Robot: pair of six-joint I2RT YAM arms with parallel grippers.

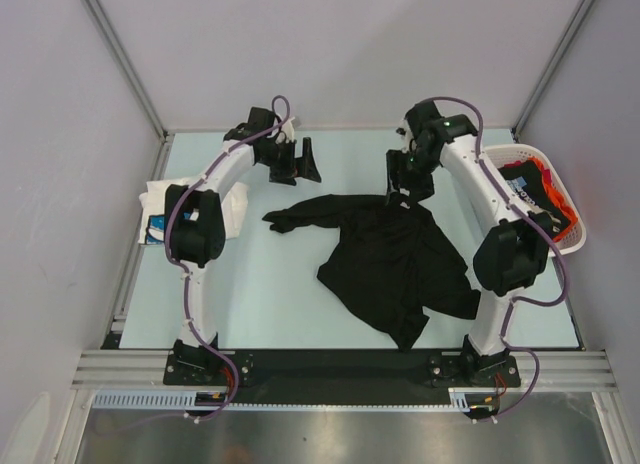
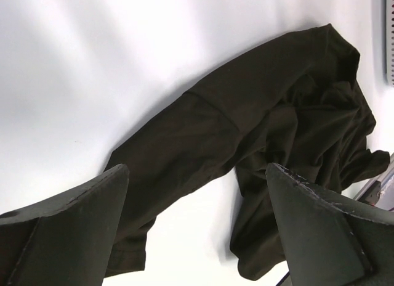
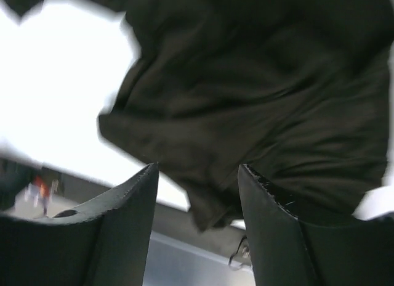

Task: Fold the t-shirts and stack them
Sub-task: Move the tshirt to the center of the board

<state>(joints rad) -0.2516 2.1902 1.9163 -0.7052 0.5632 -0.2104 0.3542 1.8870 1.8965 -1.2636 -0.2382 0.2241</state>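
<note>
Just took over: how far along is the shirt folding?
Done: one white tee lies at the left edge, apparently folded. In hand: the black t-shirt lies crumpled mid-table, left claw and right claw open by it. Left: folding it, plus the tees in the basket.

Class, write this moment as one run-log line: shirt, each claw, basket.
black tee: crumpled, unfolded, mid-table | left claw: open, facing sleeve | right claw: open at tee's far edge | basket: more tees, right
</note>
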